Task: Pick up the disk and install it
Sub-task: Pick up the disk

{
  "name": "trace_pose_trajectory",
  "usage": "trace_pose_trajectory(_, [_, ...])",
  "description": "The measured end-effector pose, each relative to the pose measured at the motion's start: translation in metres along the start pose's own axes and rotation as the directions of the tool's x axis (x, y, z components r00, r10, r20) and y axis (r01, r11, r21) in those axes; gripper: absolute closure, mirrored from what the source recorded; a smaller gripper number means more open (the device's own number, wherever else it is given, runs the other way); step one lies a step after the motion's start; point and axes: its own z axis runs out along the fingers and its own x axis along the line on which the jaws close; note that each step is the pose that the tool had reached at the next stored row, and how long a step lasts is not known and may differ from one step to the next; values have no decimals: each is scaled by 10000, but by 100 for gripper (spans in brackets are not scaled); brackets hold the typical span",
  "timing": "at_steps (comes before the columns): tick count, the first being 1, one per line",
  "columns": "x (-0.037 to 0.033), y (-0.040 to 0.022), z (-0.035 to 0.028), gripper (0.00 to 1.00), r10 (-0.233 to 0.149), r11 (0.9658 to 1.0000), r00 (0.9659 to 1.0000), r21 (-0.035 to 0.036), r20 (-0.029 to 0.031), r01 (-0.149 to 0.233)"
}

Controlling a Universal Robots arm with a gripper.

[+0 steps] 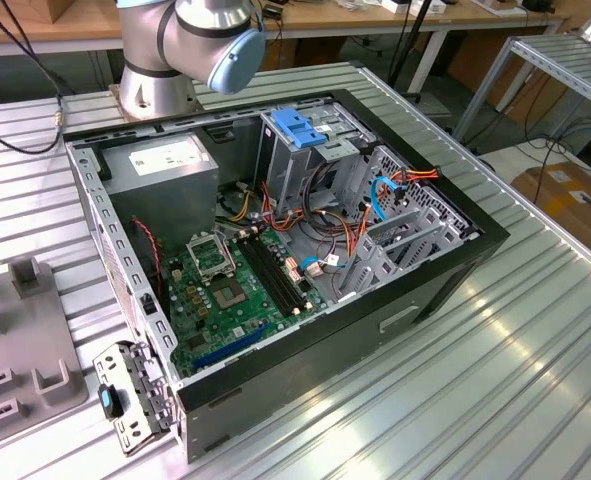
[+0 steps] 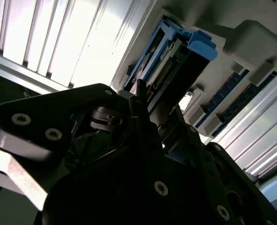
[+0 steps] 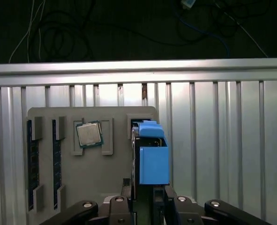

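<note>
The disk (image 3: 150,154) is held on edge in my gripper, above its slot in the grey fixture tray (image 3: 115,183), with its light-blue carrier end facing the camera. In the first wrist view my gripper (image 3: 150,199) holds it from above, and its two black fingers sit tight against the disk's two flat sides. In the second wrist view the disk (image 2: 175,51) shows its blue rails and connector edge, and a dark fingertip (image 2: 140,93) lies against its near end. The disk's far end has come up out of the tray's slot.
The tray holds a CPU chip (image 3: 89,134) and memory sticks (image 3: 31,164). In the exterior view the open computer case (image 1: 275,250) lies on the ribbed metal table, with a drive cage holding a blue handle piece (image 1: 300,125), a grey power-supply box (image 1: 165,165) and loose cables.
</note>
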Motion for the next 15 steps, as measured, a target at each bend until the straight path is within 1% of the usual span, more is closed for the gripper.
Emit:
trace_pose_trajectory(2, [-6,0,-128,65,1,10000,10000,0,-20,-1])
trace_pose_trajectory(6, [-11,0,-267,65,0,10000,10000,0,-36,0])
trace_pose_trajectory(7, [-13,0,-335,65,0,10000,10000,1,-42,0])
trace_pose_trajectory(9, [-16,1,-398,65,0,10000,10000,2,-54,0])
trace_pose_trajectory(10, [-17,1,-448,65,0,10000,10000,2,-62,0])
trace_pose_trajectory(14, [-20,1,-559,65,0,10000,10000,4,-73,0])
trace_pose_trajectory(15, [-21,1,-595,65,1,10000,10000,2,-81,-1])
